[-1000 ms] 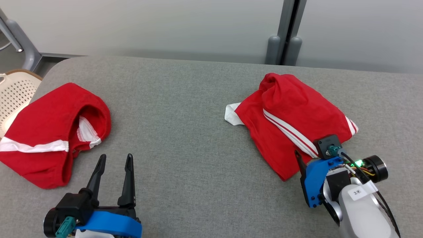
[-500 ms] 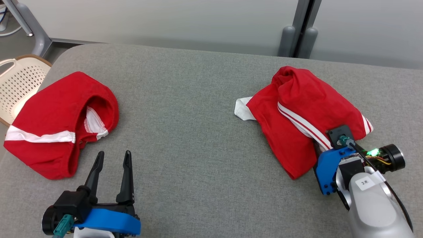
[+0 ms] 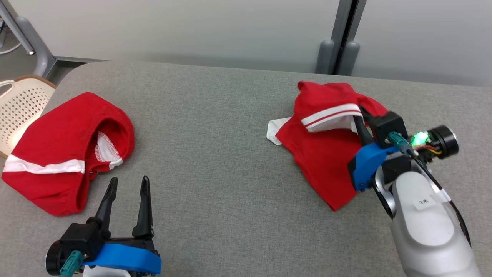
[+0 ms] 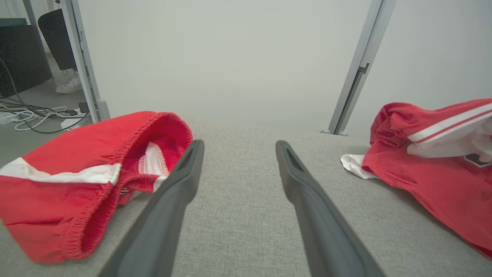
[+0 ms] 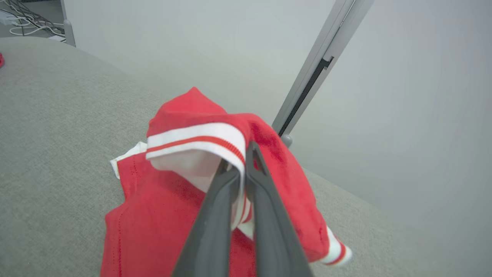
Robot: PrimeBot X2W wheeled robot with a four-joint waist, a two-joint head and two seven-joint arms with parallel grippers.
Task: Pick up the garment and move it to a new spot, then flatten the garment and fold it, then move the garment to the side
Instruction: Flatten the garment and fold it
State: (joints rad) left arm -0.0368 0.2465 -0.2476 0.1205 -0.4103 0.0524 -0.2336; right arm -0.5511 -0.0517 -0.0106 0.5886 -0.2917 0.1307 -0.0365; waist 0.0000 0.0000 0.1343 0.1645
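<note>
Scene: A grey, fabric-covered worktop (image 3: 215, 134) with a rounded far-left corner, seen from above, with a pale wall behind it.

Task garment: A red garment (image 3: 326, 165) with white-and-red striped trim lies crumpled on the right half of the worktop, towards the far edge. A small white piece of cloth pokes out at its left side and lies flat on the grey surface.

Right hand: The right hand (image 5: 238, 154) has its two long dark fingers pressed together on the striped edge of the garment, with the cloth pinched between them. That pinched edge is raised above the rest of the garment and shows pale lining underneath. The lower part of the garment rests on the worktop.

Left hand: The left hand (image 3: 129, 179) is near the front edge on the left side. Its fingers are spread wide and point away from the robot. It holds nothing and sits over bare worktop, apart from both pieces of clothing.

Other clothing: A second red garment (image 3: 57, 154) with a white band and a gathered, open waistband lies on the left side. It is just beyond and to the left of the left hand.

Beside the worktop: A cream basket (image 3: 19, 111) with a perforated wall stands past the left edge.

Background: A grey upright post (image 3: 342, 34) stands against the wall behind the task garment.
</note>
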